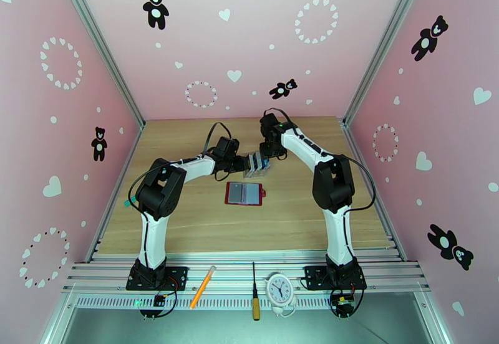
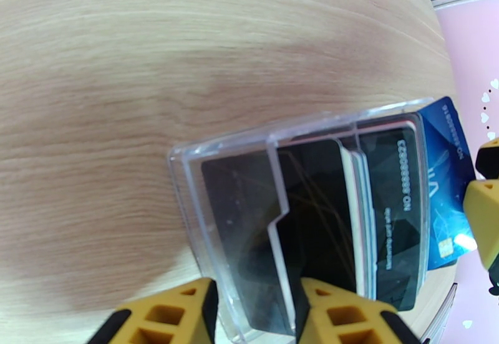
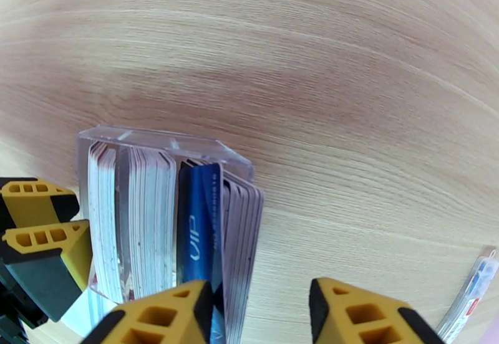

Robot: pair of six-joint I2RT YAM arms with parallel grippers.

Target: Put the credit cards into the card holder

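Pinching a clear plastic stand [image 2: 237, 171] by one of its slotted walls, the left gripper [image 2: 256, 286] has its blocky yellow fingers [image 2: 337, 314] closed partway, one on each side of that glossy, thin-edged wall. The stand sits around the middle of the pale wood-grain table [image 1: 187, 227], and the credit cards [image 3: 150, 214] are packed upright in its slots: thin, flat rectangles with rounded corners, some pale with reddish edges, some grey, and one black with light lettering [image 2: 399, 214]. A shiny blue card [image 3: 198, 227] stands among them and sticks out past the stand's right side in the left wrist view.

The right gripper [image 3: 259, 289] comes in from the far right with its fingers partly open, straddling the blue card and the grey cards beside it. One finger touches the blue card; the other stands apart from the stack, so nothing is clamped.

The card holder [image 1: 244, 194], dark red and leather-like, lies open and flat just near of the stand, grey pockets up, snap tab pointing right, apart from both grippers.
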